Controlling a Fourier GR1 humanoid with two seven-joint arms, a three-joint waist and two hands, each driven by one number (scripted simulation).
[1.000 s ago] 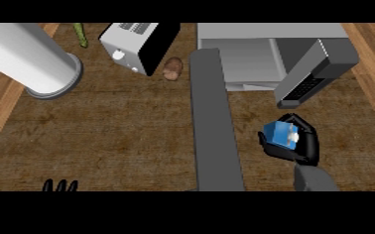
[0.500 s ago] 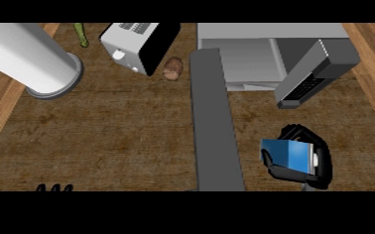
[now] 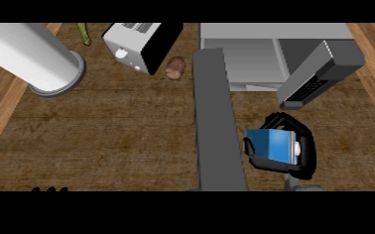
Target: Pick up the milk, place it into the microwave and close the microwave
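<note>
No readable text, label or number anywhere.

A dark, coarse-grained wooden counter [image 3: 110,129] is pictured under a microwave [image 3: 249,64] finished in smooth, matt grey. The toaster [image 3: 130,45] is shown in pale, metal-like casing with a black side, beside a dull, rough-skinned potato [image 3: 174,67]. The milk carton [image 3: 273,144] is seen in smooth blue, wrapped by the matt black right hand [image 3: 304,151].

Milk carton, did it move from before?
Yes. The milk, held by the right hand, first slid down the view away from the microwave, then came back up and left toward it.
</note>
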